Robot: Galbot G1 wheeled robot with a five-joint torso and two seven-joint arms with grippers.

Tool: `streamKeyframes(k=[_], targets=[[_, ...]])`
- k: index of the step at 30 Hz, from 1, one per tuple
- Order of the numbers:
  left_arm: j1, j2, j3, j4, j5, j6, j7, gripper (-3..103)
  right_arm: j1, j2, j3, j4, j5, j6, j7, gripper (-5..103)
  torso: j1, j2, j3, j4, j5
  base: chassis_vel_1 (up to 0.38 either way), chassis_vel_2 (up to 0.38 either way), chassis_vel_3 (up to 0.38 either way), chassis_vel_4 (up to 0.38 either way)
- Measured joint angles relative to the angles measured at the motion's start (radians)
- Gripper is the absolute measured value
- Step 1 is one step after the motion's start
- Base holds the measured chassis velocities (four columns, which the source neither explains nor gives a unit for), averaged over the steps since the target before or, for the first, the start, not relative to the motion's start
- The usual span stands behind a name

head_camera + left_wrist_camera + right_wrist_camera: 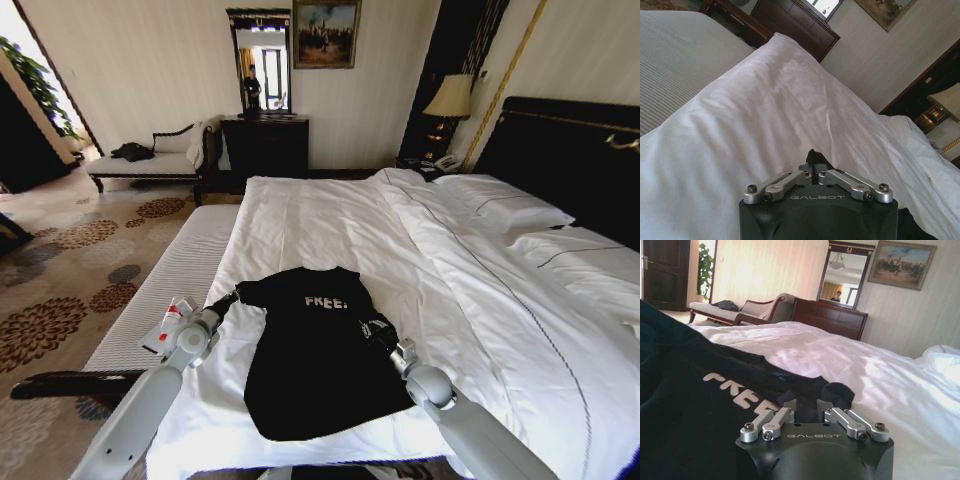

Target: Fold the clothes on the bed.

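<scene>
At the near end of the bed (330, 215) lies the T-shirt (315, 350). The left gripper (813, 171) pinches one sleeve; the right gripper (806, 409), fingers spread, straddles the other — uneven holds could skew the fold.

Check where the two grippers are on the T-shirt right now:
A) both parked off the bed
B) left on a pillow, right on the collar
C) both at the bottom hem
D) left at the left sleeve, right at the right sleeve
D: the left gripper is shut on the left sleeve of the black T-shirt, and the right gripper sits at its right sleeve, jaws slightly apart, on the white duvet.
</scene>
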Motion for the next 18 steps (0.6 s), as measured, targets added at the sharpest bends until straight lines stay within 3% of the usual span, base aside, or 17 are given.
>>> streamKeyframes(k=[2, 4, 10, 13, 16, 18], targets=[[-0.003, -0.001, 0.001, 0.001, 0.000, 0.000, 0.000, 0, 0.002, 0.000, 0.006, -0.003, -0.021, 0.003, 0.000, 34, 0.000, 0.000, 0.000, -0.0001, 0.0001, 0.000, 0.000, 0.000, 0.000], [-0.003, -0.002, 0.001, 0.001, 0.000, 0.000, 0.000, 0, 0.002, 0.000, 0.007, -0.004, -0.030, 0.004, -0.005, 34, 0.000, 0.000, 0.000, -0.0001, 0.0001, 0.000, 0.000, 0.000, 0.000], [-0.001, -0.004, 0.005, 0.000, 0.001, 0.000, -0.002, 0, -0.015, -0.002, 0.002, 0.007, -0.053, 0.005, -0.037, 62, 0.000, 0.000, 0.000, -0.0001, 0.0000, 0.000, 0.000, 0.000, 0.000], [0.000, -0.003, 0.004, 0.000, 0.001, 0.000, -0.003, 0, -0.018, 0.001, 0.000, -0.001, -0.060, 0.005, -0.038, 68, 0.000, 0.000, 0.000, 0.0000, 0.0000, 0.000, 0.000, 0.000, 0.000], [0.000, 0.000, 0.002, 0.002, 0.002, 0.000, -0.003, 0, -0.015, 0.005, -0.005, -0.025, -0.065, 0.007, -0.039, 84, 0.000, 0.000, 0.000, -0.0001, 0.0000, 0.000, 0.000, 0.000, 0.000], [0.000, 0.000, 0.002, 0.003, 0.002, 0.000, -0.003, 0, -0.012, 0.006, -0.007, -0.031, -0.065, 0.007, -0.039, 89, 0.000, 0.000, 0.000, -0.0001, 0.0000, 0.000, 0.000, 0.000, 0.000]])
